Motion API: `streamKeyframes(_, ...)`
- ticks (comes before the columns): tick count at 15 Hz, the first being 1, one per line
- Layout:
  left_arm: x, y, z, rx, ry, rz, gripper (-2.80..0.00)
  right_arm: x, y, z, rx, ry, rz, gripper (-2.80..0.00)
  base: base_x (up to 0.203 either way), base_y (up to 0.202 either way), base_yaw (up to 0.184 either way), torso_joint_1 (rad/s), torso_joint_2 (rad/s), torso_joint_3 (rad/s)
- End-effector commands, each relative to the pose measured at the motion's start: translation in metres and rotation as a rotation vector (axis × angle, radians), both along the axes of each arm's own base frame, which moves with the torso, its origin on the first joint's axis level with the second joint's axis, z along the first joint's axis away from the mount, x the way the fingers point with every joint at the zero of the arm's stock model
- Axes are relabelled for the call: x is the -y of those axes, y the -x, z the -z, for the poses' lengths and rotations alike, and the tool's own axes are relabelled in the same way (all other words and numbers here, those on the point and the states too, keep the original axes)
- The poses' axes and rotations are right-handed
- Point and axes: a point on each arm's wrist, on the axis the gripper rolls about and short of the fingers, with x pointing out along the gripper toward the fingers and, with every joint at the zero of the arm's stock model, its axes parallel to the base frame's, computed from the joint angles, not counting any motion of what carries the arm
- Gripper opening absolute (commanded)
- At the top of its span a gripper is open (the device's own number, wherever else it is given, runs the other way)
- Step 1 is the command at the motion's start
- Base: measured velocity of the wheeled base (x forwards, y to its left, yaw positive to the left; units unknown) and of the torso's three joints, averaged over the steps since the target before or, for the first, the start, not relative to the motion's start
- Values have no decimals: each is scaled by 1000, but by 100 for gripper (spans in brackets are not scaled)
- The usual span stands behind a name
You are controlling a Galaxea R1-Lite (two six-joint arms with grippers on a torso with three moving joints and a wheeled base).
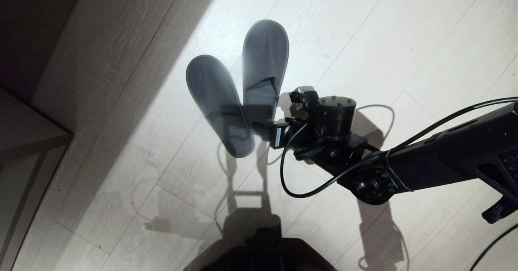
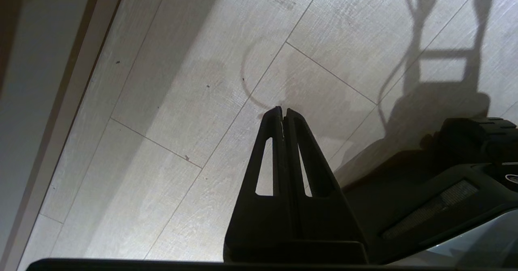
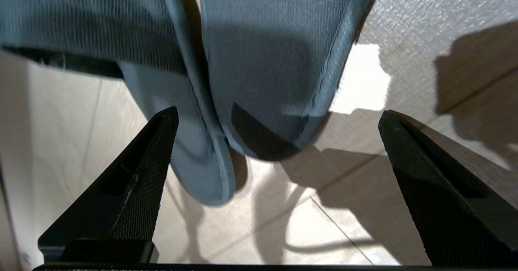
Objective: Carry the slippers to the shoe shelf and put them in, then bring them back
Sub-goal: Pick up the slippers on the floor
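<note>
Two blue-grey slippers lie side by side on the pale wood floor, toes pointing away from me: one (image 1: 220, 105) nearer and to the left, the other (image 1: 265, 64) farther and to the right. Their heels meet just ahead of my right gripper (image 1: 263, 130), which comes in low from the right. In the right wrist view this gripper (image 3: 278, 112) is wide open. The heel of one slipper (image 3: 267, 60) sits between the fingers, and the other slipper (image 3: 194, 157) lies close to one fingertip (image 3: 162, 141); neither is gripped. My left gripper (image 2: 283, 109) hangs shut and empty over bare floor. The shoe shelf cannot be identified.
A beige wooden board edge (image 1: 36, 135) juts in at the far left of the head view, with dark shadow behind it. A black cable (image 1: 291, 186) loops below the right wrist. My base (image 1: 267, 255) is at the bottom edge. Open floor lies around the slippers.
</note>
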Motion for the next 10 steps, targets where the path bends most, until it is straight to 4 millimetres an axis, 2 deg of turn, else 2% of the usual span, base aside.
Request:
streamKeyframes(1,0,0,0,0,0,-1,-280,-2,-7,6,2,-25,2,0,0,0,0,0,0,0)
streamKeyframes(4,0,0,0,0,0,1,-280,-5,-15,6,29,-49,-25,0,0,0,0,0,0,0)
streamKeyframes(7,0,0,0,0,1,1,-280,-4,-17,13,-86,23,-7,0,0,0,0,0,0,0)
streamKeyframes(8,0,0,0,0,3,2,-280,-1,-20,10,-85,20,14,0,0,0,0,0,0,0)
streamKeyframes(10,0,0,0,2,11,2,-280,1,-17,-6,-5,-29,16,0,0,0,0,0,0,0)
